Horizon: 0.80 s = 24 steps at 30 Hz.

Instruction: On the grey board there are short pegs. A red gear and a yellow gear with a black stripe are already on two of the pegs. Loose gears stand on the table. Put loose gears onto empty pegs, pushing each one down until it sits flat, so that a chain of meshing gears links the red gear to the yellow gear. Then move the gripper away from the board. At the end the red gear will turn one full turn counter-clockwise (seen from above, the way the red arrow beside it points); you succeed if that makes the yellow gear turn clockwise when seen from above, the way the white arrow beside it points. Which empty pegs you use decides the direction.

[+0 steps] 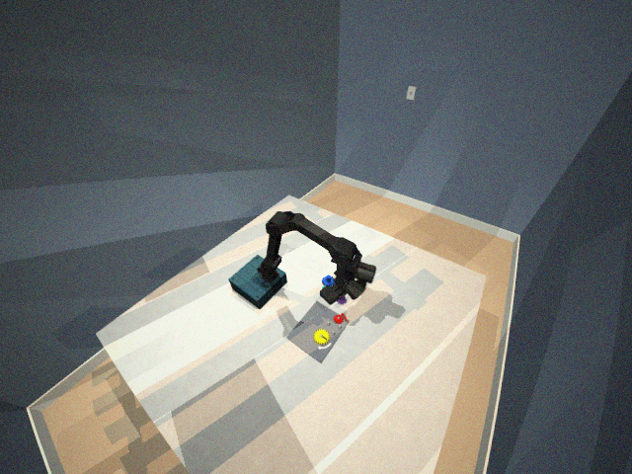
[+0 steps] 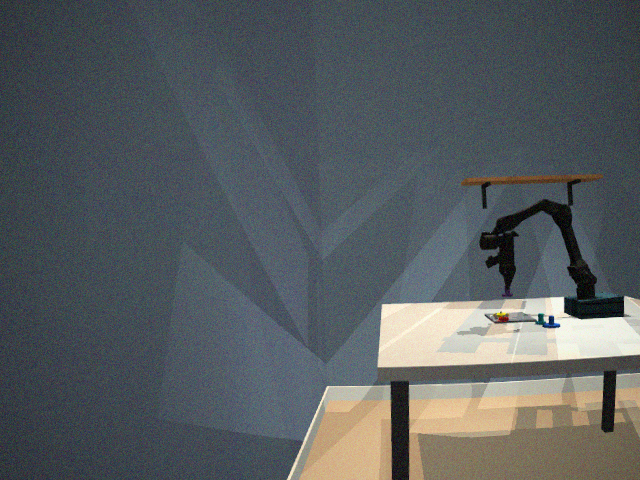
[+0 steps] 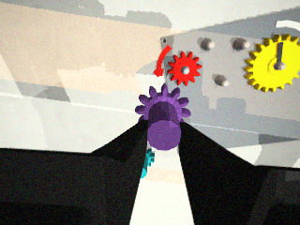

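Purple toothed gear with a smooth round knob (image 1: pixel 341 299) (image 2: pixel 507 294) (image 3: pixel 164 135) hangs above the table, its knob grasped by the black gripper (image 2: pixel 508 290) (image 3: pixel 163 127). In the wrist view, the small red gear (image 1: pixel 336 318) (image 2: pixel 503 319) (image 3: pixel 185 69) lies at its one o'clock, near the grey board's (image 1: pixel 306 331) (image 2: pixel 522 316) (image 3: pixel 230 100) edge; three rounded pegs stand between red and the large yellow gear (image 1: pixel 321 339) (image 2: pixel 499 314) (image 3: pixel 277 66).
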Each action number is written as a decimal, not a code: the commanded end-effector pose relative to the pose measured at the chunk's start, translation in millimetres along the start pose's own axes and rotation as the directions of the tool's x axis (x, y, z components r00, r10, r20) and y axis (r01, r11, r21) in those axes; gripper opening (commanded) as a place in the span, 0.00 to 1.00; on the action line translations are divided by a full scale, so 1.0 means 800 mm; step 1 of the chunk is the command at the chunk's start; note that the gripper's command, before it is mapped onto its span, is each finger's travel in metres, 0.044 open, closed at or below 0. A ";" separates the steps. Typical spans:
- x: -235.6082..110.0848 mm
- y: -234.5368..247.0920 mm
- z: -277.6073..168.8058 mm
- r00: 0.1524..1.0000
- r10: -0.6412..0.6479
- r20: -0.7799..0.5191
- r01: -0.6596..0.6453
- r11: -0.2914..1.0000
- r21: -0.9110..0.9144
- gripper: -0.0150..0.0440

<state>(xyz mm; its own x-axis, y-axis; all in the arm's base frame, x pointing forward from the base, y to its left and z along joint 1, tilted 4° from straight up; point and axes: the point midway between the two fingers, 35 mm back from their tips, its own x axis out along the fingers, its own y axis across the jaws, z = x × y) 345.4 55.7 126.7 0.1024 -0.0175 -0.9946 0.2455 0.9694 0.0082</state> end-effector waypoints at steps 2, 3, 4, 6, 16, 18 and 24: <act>0.011 -0.009 0.011 1.000 0.001 -0.003 -0.001 1.000 -0.004 0.25; 0.014 -0.011 0.014 1.000 0.001 -0.002 -0.001 1.000 -0.004 0.25; 0.016 -0.014 0.016 1.000 0.001 -0.002 -0.001 1.000 -0.004 0.25; 0.021 -0.019 0.021 1.000 0.000 -0.002 0.000 1.000 -0.005 0.25; 0.044 -0.045 0.044 1.000 -0.001 -0.001 0.001 1.000 -0.006 0.25; 0.049 -0.050 0.047 1.000 -0.001 -0.001 0.001 1.000 -0.006 0.25; 0.060 -0.064 0.057 1.000 -0.003 0.000 0.003 1.000 -0.008 0.25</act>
<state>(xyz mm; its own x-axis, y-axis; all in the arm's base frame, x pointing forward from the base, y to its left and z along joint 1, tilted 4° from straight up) 379.4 -2.1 87.1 0.1031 -0.0229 -0.9944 0.2438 0.9698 0.0030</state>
